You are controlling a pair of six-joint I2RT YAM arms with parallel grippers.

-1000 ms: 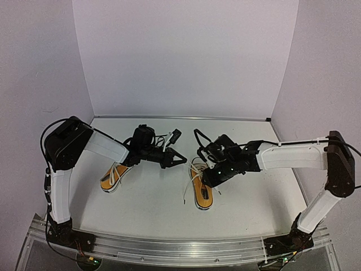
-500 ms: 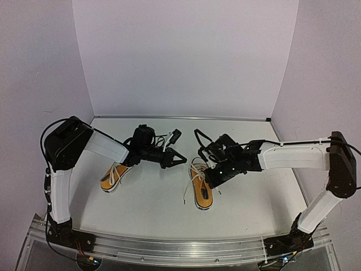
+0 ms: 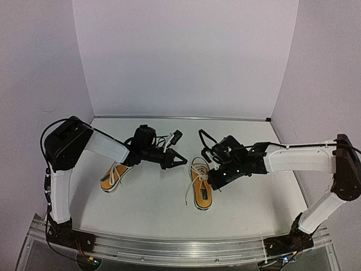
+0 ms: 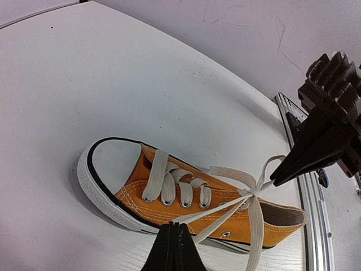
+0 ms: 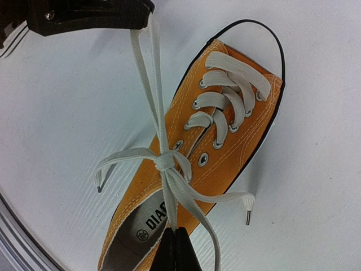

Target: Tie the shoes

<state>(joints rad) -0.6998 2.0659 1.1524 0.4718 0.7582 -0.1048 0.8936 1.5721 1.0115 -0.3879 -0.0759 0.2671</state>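
Two orange-yellow sneakers with white laces lie on the white table. The right shoe lies between my grippers. It fills the left wrist view and the right wrist view. A small knot sits over its top eyelets. My left gripper is shut on one lace loop. My right gripper is shut on the other loop. Both loops run taut from the knot. Two loose lace ends trail onto the table. The left shoe lies under my left arm.
The purple back wall and side walls enclose the table. A metal rail runs along the near edge, also seen in the left wrist view. The left shoe's laces lie over its tongue; I cannot tell if they are tied.
My right gripper has drawn a little to the right with its lace loop, away from the left gripper. The left arm has barely moved.
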